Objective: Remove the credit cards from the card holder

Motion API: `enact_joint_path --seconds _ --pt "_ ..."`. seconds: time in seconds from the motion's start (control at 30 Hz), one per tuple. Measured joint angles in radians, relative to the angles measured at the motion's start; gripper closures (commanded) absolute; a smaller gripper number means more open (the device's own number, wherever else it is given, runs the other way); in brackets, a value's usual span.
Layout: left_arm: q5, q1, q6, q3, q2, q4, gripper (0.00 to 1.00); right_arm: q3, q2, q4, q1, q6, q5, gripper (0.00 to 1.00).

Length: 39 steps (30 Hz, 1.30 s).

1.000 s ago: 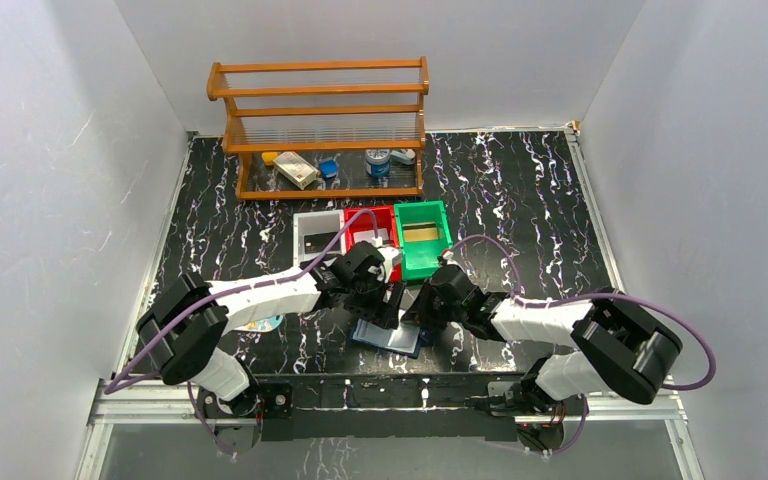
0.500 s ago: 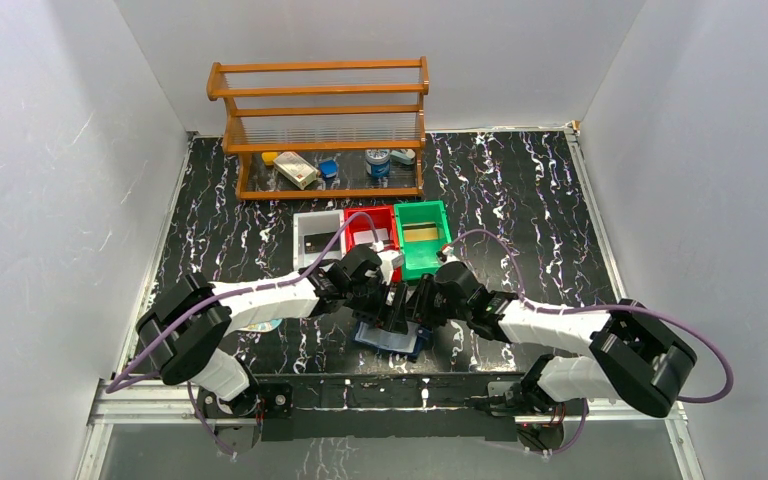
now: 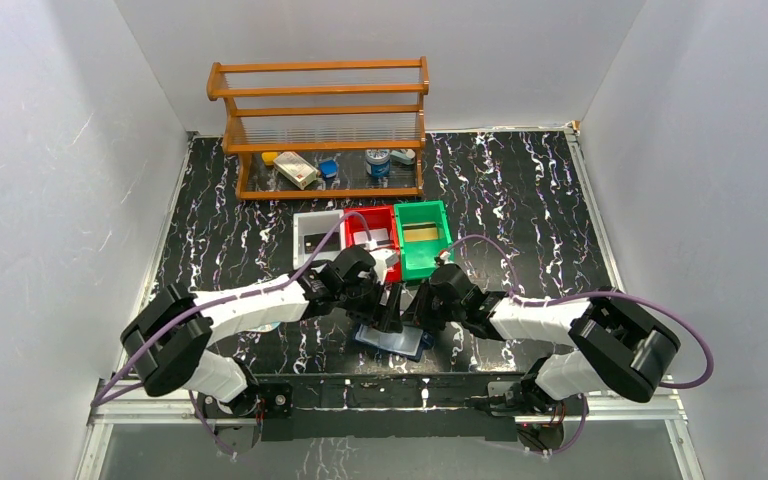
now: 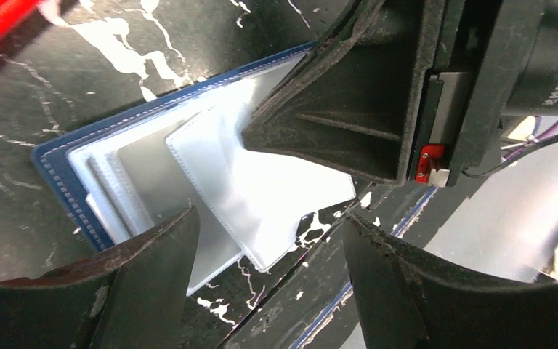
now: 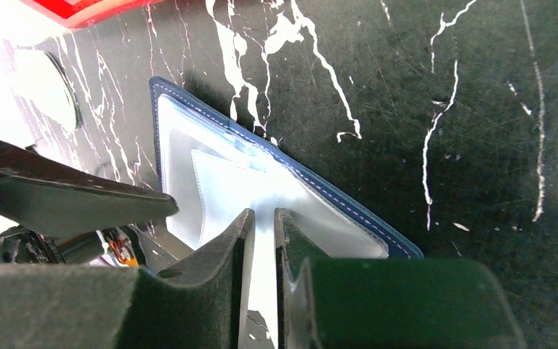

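Note:
The card holder point(image 3: 392, 340) lies open on the black table near the front edge, navy-rimmed with clear sleeves fanned out. It also shows in the left wrist view point(image 4: 102, 182) and the right wrist view point(image 5: 189, 167). My left gripper point(image 3: 390, 306) hovers open just above it, its jaws wide on either side of a pale sleeve point(image 4: 261, 189) that sticks out past the holder's edge. My right gripper point(image 3: 416, 318) comes in from the right, its jaws nearly together on that pale sleeve point(image 5: 221, 189); it is the dark wedge in the left wrist view point(image 4: 334, 102). I see no separate card.
Grey point(image 3: 316, 236), red point(image 3: 370, 230) and green point(image 3: 422, 238) bins stand just behind the grippers. A wooden rack point(image 3: 322, 125) with small items is at the back. A white oval packet point(image 3: 260, 323) lies under the left arm. The table's front edge is close.
Both grippers stay over the card holder. The right wrist rose toward the green bin half a second ago and has come back down. The left arm has shifted slightly left.

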Motion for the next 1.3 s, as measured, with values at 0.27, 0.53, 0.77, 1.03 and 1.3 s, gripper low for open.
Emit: enact_joint_path --seconds 0.27,0.53,0.77,1.03,1.3 --pt "-0.146 0.000 0.043 0.018 -0.107 -0.092 0.24 -0.017 0.013 0.036 0.000 0.037 0.009 0.78" --pt "-0.166 0.000 0.051 0.018 -0.074 -0.111 0.26 -0.123 -0.016 0.189 -0.001 0.118 0.028 0.77" --pt "-0.129 0.000 0.051 0.018 -0.033 -0.091 0.27 -0.142 -0.016 0.225 -0.003 0.142 0.031 0.77" --pt "-0.094 0.000 0.051 0.018 0.018 -0.075 0.28 -0.142 -0.013 0.228 -0.005 0.142 0.026 0.77" --pt "-0.101 0.000 0.052 0.018 0.019 -0.080 0.31 -0.142 -0.012 0.228 -0.008 0.142 0.023 0.77"
